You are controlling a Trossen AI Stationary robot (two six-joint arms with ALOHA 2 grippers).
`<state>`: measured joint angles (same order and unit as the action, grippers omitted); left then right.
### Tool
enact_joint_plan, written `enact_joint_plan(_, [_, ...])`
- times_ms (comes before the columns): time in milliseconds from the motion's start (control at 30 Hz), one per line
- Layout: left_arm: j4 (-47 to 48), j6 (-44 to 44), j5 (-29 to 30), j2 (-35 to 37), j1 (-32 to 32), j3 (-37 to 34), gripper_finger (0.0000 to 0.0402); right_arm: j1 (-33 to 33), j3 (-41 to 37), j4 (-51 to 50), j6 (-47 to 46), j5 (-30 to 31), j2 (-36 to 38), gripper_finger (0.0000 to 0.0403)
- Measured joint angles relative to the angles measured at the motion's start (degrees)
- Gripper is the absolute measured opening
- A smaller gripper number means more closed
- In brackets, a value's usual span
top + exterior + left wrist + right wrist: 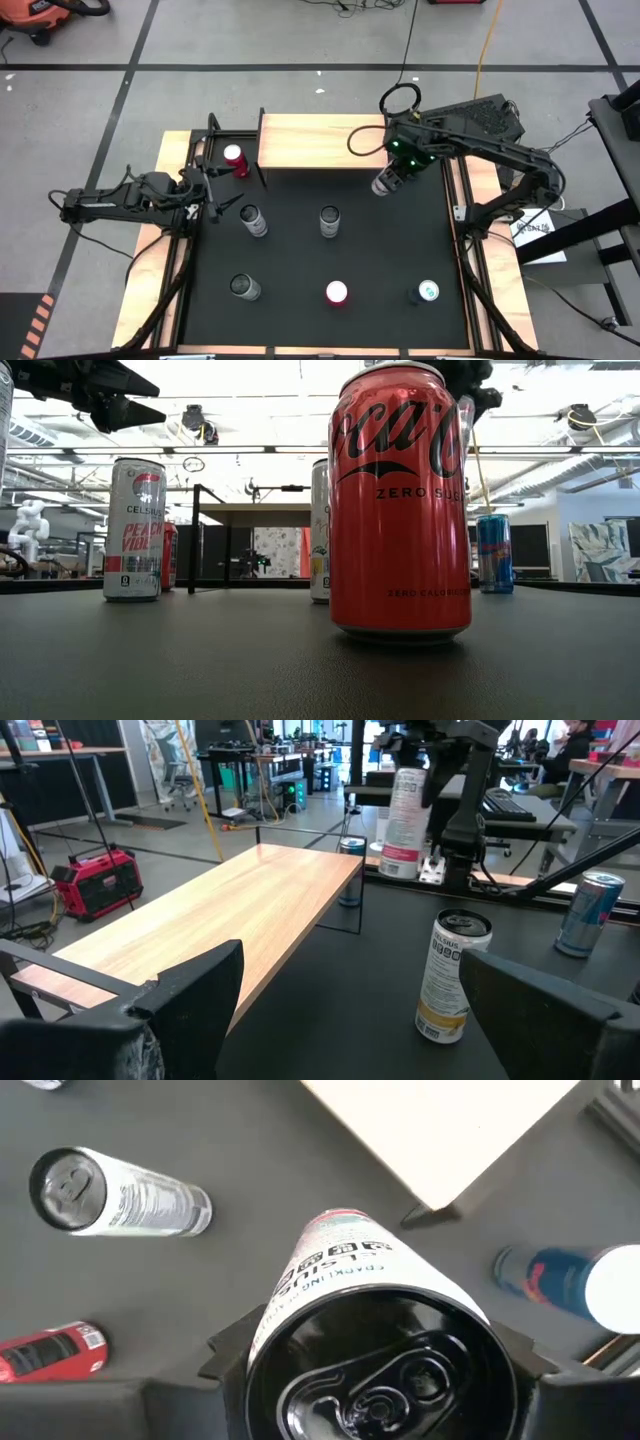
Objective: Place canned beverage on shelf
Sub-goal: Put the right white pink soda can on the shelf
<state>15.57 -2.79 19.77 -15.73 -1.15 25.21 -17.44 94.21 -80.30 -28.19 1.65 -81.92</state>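
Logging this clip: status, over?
Right claw holds white can above mat, beside shelf. Left claw open, waiting left. Shelf top bare.

The shelf [320, 141] stands at the far edge of the mat [380, 250], toward the mat's middle. One can [234, 158] stands on the mat just beside the shelf's left end. The right gripper [385, 184] holds a can [345, 1295] upright above the mat, just off the shelf's near right corner. Two cans [253, 220] [329, 220] stand side by side, apart, at mid-mat. Three more [244, 287] [337, 293] [427, 291] stand in a row along the near edge, left to right. The left gripper [215, 197] hangs at the mat's left edge, beside the left-hand mid-mat can.
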Motion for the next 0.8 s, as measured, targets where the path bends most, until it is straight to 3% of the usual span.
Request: enact_joint_plan(800, [0.00,-1.58,0.02,-0.02,0.00,0.00,0.0380,-13.89,26.38,-5.71,16.56,-0.21,-15.46,0.0227])
